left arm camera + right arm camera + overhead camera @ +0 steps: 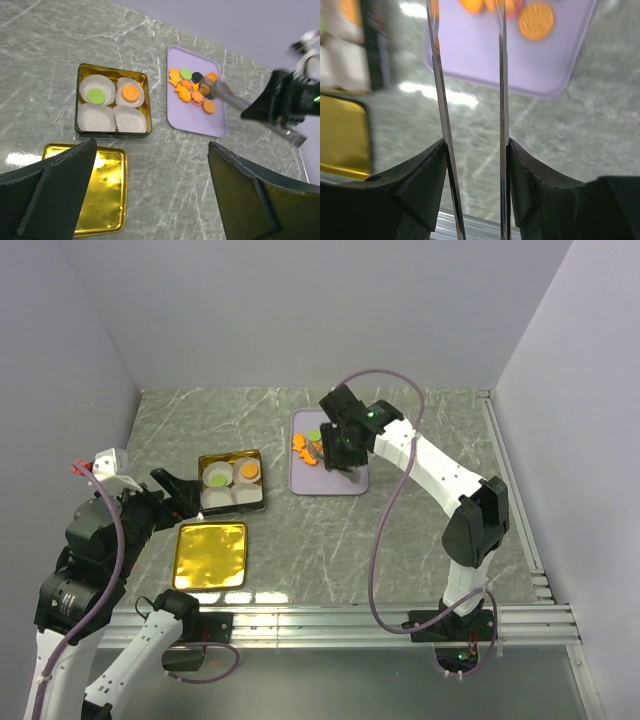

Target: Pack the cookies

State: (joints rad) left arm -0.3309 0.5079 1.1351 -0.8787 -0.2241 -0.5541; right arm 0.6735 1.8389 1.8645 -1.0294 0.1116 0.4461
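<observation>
The left hand (150,195) hangs spread wide near the gold lid (107,195). Beyond, two cookies (130,92) lie flat in the tin's (111,134) cups (95,119), the rest heaped at the purple tray's (195,120) far end. The right hand's (466,15) blade tips are cropped, but its jaws are part open.

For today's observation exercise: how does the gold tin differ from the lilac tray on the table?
The gold tin is square with raised walls; the lilac tray is a longer, shallow rectangle. The tin holds four white paper cups, two of them filled; the tray holds loose cookies. The right gripper reaches over the tray, not the tin. Both rest on the table and hold cookies.
</observation>
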